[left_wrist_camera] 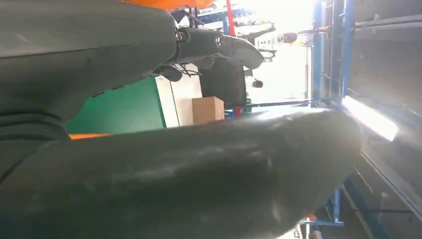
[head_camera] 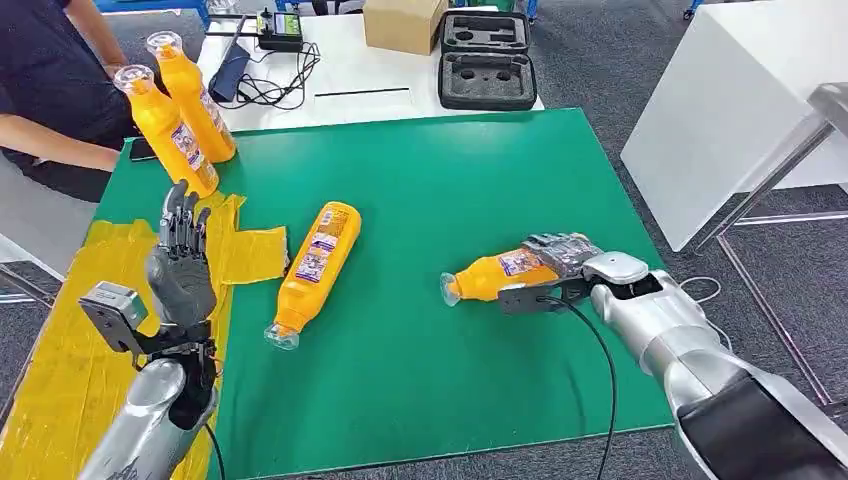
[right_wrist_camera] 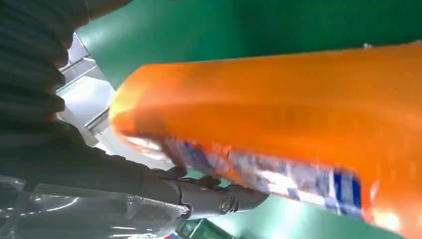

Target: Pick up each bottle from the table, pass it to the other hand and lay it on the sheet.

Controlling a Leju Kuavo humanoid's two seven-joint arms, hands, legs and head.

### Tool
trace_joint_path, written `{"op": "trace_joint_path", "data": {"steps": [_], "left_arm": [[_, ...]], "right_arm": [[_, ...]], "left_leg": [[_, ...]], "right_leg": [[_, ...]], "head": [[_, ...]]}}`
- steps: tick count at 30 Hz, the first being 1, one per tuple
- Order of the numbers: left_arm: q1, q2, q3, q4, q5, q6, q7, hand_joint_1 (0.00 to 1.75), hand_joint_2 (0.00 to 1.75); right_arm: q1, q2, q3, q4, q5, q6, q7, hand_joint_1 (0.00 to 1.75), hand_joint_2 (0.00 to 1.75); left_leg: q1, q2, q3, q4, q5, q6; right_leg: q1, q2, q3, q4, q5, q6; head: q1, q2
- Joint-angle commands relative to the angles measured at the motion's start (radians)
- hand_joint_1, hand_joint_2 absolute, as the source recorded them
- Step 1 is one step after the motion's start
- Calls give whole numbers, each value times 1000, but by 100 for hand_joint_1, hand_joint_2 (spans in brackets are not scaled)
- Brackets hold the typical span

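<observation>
The held bottle (head_camera: 495,274) is an orange one with a printed label, lying on its side on the green desk (head_camera: 450,180), its clear capped neck pointing toward the middle bottle. The right robot hand (head_camera: 560,262) is wrapped around its base end, grasping it; in the right wrist view the bottle body (right_wrist_camera: 298,119) lies against the dark fingers (right_wrist_camera: 209,196), with green surface behind. Whether the bottle is lifted clear of the desk cannot be told.

The middle bottle (head_camera: 315,270) lies on its side on the green surface, well apart from the held bottle, cap toward the near edge, its base end near the yellow sheet (head_camera: 70,300). The yellow sheet covers the side of the desk away from the held bottle, its torn edge reaching under the area beside the middle bottle.

The left robot hand (head_camera: 180,255) stands raised over the yellow sheet, fingers straight and apart, released and holding nothing. The left wrist view confirms extended fingers (left_wrist_camera: 219,47).

Two further orange bottles (head_camera: 180,110) lean together at the far end of the sheet, caps up and away.

A seated person (head_camera: 55,90) is just beyond them. Behind the green surface sit a cardboard box (head_camera: 402,22), an open black foam case (head_camera: 487,58) and a charger with cables (head_camera: 275,45).
</observation>
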Motion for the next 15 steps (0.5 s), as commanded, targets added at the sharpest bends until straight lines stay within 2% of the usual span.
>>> {"op": "trace_joint_path", "data": {"steps": [1,4,8,15], "left_arm": [[-11,-27,20,40,-11,7,8,0,0],[10,-37,34,18,-22,20,5,0,0],[7,-53,51,6,-38,34,22,0,0],[5,-58,57,22,-43,26,24,0,0]], "right_arm": [[30,-19,34,64,-5,-18,4,0,175],[44,-12,34,66,3,-37,1,0,175],[-4,27,41,83,15,0,16,0,175],[-3,12,37,88,16,3,19,0,175]], "left_leg": [[1,-3,6,0,-2,-2],[1,-3,4,-1,-1,-1],[1,0,3,0,-1,-1],[1,-2,4,0,-1,-1]], "right_leg": [[1,-2,7,-1,-2,-2],[1,-2,5,-2,-1,-1],[1,0,3,0,-1,-2],[1,-1,4,-1,-1,-2]], "head": [[0,0],[0,0],[0,0],[0,0]]}}
